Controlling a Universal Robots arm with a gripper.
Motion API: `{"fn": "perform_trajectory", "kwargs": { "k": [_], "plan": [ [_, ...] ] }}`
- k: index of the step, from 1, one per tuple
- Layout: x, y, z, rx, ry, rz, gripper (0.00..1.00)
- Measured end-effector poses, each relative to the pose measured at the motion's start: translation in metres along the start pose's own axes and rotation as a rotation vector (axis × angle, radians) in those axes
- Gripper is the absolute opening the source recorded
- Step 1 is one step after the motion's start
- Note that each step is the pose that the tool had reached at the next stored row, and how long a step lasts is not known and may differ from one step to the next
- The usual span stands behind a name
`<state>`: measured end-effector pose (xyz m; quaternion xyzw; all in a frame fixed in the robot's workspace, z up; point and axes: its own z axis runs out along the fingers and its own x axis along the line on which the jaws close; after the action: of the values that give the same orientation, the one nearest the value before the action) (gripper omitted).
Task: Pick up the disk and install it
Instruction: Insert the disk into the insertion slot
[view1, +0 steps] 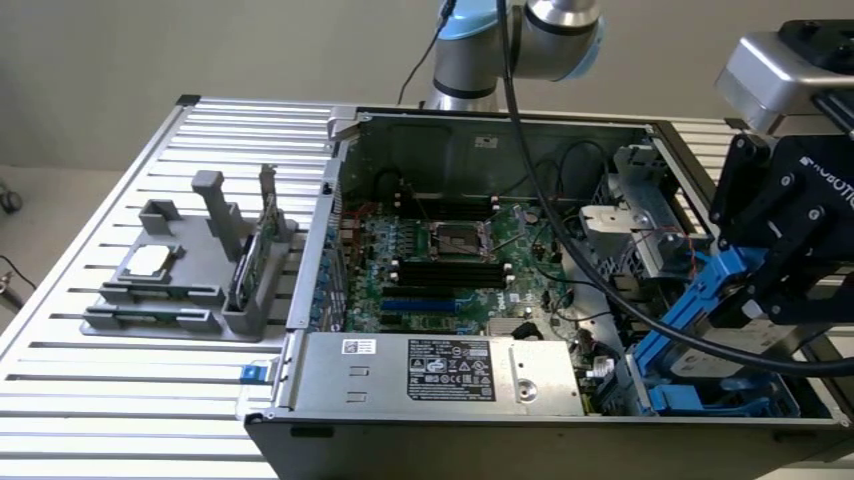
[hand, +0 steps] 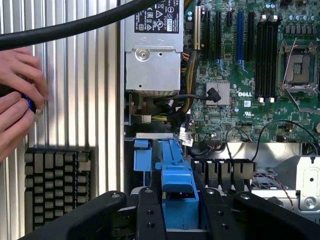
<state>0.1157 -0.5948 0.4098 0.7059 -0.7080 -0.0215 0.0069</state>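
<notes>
Status: the disk (view1: 697, 318) is clamped between the fingers (hand: 150, 217) of the gripper (view1: 758, 300). In the wrist view the blue carrier edge is seen pinched between them. The disk is held off the tabletop (view1: 107, 400), over the corner of the open computer case (view1: 331, 200) at the exterior view's right, past the end of the power supply (view1: 441, 365). It is tilted: the long axis runs steeply, with the upper end gripped and the lower end pointed down toward the blue drive bay (view1: 707, 400). Key relation: the bay is judged to lie below the disk, roughly along that long axis. Whether the lower end is touching the bay cannot be told. The disk is not yet seated flat, so the install is judged unfinished. A person's hands (hand: 17, 105) are seen over the tabletop beside the case, well apart from the fingers.
</notes>
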Motion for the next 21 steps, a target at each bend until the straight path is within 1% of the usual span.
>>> {"fn": "perform_trajectory", "kwargs": {
  "k": [2, 3, 8, 14, 15, 16, 17, 18, 19, 20, 21],
  "plan": [
    [0.0, -0.0001, 0.0009, 0.0001, -0.0001, 0.0, 0.34],
    [0.0001, -0.0002, 0.0015, 0.0002, -0.0001, 0.0, 0.4],
    [-0.0003, -0.0002, 0.0034, 0.0002, -0.0003, 0.0, 0.4],
    [-0.0056, -0.0005, 0.0036, 0.0002, -0.0001, 0.0, 0.4],
    [-0.0065, -0.0007, 0.0037, 0.0003, -0.0004, -0.001, 0.38],
    [-0.0074, -0.0009, 0.0036, 0.0004, -0.0001, -0.001, 0.32],
    [-0.0082, -0.001, 0.0037, 0.0007, -0.0002, -0.001, 0.32],
    [-0.0088, -0.0012, 0.0037, 0.0009, -0.0001, -0.001, 0.26],
    [-0.0092, -0.0017, 0.0037, 0.0011, -0.0001, -0.002, 0.26],
    [-0.0094, -0.0024, 0.0037, 0.0014, 0.0, -0.002, 0.19],
    [-0.0096, -0.0033, 0.0037, 0.002, 0.0, -0.002, 0.19]
  ]
}}
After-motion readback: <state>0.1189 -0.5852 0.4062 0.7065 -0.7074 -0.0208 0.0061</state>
